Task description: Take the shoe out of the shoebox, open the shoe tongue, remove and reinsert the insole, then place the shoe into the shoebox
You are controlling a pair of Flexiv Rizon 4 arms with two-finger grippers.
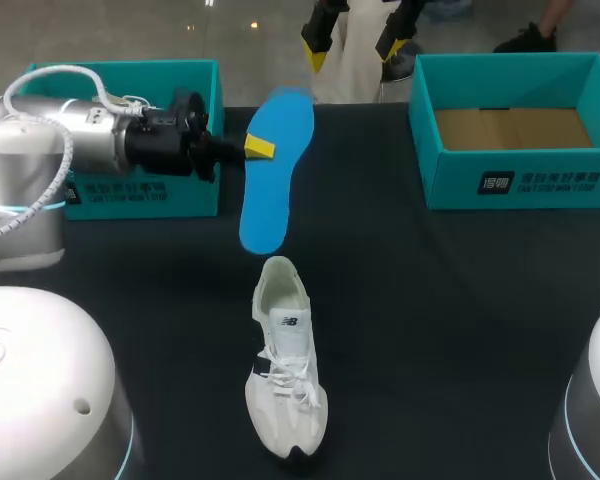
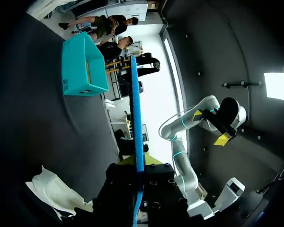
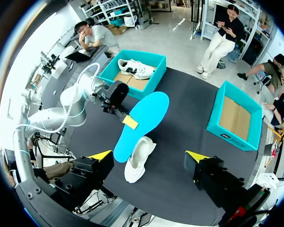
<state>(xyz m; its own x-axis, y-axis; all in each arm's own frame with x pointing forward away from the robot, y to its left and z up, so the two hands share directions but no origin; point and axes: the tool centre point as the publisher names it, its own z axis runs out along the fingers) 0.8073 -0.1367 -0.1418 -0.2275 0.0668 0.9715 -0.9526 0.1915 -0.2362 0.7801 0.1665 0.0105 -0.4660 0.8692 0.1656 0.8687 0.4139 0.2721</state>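
1. Black worktop (image 1: 460, 320), plain and dark, carries everything.
2. By count: two teal boxes, two white shoes, one blue insole, two pincers.
3. Left box (image 3: 157, 75) stands at the far left of the worktop. In it lies the second shoe (image 3: 132, 69), on a brown card floor.
4. Right box (image 1: 515, 130) stands at the far right, well apart from the other. Only its brown card floor shows inside.
5. Shoe (image 1: 285, 370) lies on the worktop at the near middle, outside both boxes, with its toe toward the robot and its opening toward the far side.
6. Insole (image 1: 277, 170) is beyond the shoe's heel, between the two boxes. It seems to be lifted off the worktop, though that is hard to judge from above.
7. Left pincer (image 1: 260, 148) comes in from the left box's side and grips the insole by its edge, fingers narrow, one on each face.
8. Right pincer (image 1: 352, 40) hangs high above the worktop, fingers wide, with nothing between them.
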